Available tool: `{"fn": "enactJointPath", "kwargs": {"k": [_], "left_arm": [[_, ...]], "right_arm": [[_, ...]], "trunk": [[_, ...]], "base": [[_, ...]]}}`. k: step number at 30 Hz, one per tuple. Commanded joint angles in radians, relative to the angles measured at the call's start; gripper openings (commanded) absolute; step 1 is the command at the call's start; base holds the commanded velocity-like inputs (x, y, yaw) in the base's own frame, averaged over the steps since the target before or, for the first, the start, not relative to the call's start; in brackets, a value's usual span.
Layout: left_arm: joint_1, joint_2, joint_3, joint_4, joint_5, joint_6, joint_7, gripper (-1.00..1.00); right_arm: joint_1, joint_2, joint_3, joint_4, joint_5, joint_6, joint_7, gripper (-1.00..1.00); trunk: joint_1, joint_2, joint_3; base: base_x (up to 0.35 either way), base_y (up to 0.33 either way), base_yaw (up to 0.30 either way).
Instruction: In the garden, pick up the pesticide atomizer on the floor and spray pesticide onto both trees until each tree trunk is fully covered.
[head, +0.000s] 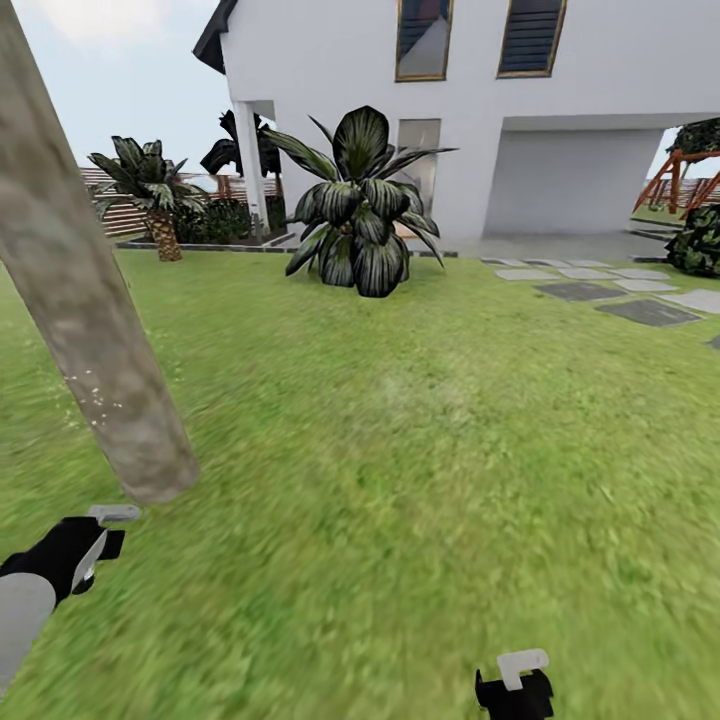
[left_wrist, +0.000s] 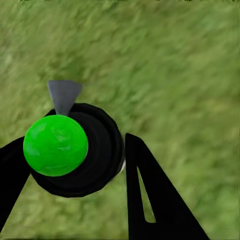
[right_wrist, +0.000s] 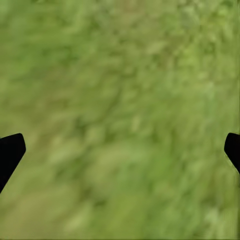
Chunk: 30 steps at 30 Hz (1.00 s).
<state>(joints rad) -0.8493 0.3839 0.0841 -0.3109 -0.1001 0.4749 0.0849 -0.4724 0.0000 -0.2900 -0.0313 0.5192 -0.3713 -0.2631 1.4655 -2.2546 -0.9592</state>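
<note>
Mottled grey-brown, the tree trunk (head: 85, 330) leans just ahead of our left gripper (head: 100, 535), the nearer arm by far. That gripper (left_wrist: 75, 160) is clamped on the pesticide atomizer (left_wrist: 75, 150) (green ball and grey nozzle seen end-on), though whether the nozzle faces the trunk we can't quite tell. Our right gripper (right_wrist: 120, 150) hangs wide open, holding nothing, over the lawn (right_wrist: 120, 75).
</note>
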Motion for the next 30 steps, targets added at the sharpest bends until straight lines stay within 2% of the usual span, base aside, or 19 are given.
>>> {"fn": "enactJointPath", "kwargs": {"k": [1,5,15,20,30], "left_arm": [[0.003,-0.011,0.008,0.007,-0.010,-0.005,0.019,-1.00],[0.011,-0.023,0.008,0.017,-0.011,-0.096,0.041,-1.00],[0.013,-0.020,0.012,0.019,-0.009,-0.105,0.042,-1.00],[0.014,-0.019,0.050,0.019,-0.010,-0.107,0.042,-1.00],[0.015,-0.021,0.055,0.019,-0.010,-0.109,0.042,-1.00]], "right_arm": [[-0.001,-0.001,-0.007,0.002,0.010,-0.003,-0.004,1.00],[-0.001,-0.001,-0.008,0.002,0.011,-0.003,-0.003,1.00],[0.000,-0.001,-0.008,0.002,0.010,-0.001,-0.002,1.00],[0.000,-0.001,-0.008,0.002,0.010,-0.001,-0.002,1.00],[0.000,0.000,-0.007,0.002,0.010,-0.001,-0.002,1.00]], "trunk": [[0.000,0.000,-0.001],[0.000,0.000,-0.001],[0.000,0.000,-0.001],[0.000,0.000,-0.001],[0.000,0.000,-0.001]], "base": [[0.272,-0.170,0.018],[0.280,-0.152,0.004],[0.291,-0.132,0.026],[0.296,-0.119,0.245],[0.280,-0.010,0.276]]}}
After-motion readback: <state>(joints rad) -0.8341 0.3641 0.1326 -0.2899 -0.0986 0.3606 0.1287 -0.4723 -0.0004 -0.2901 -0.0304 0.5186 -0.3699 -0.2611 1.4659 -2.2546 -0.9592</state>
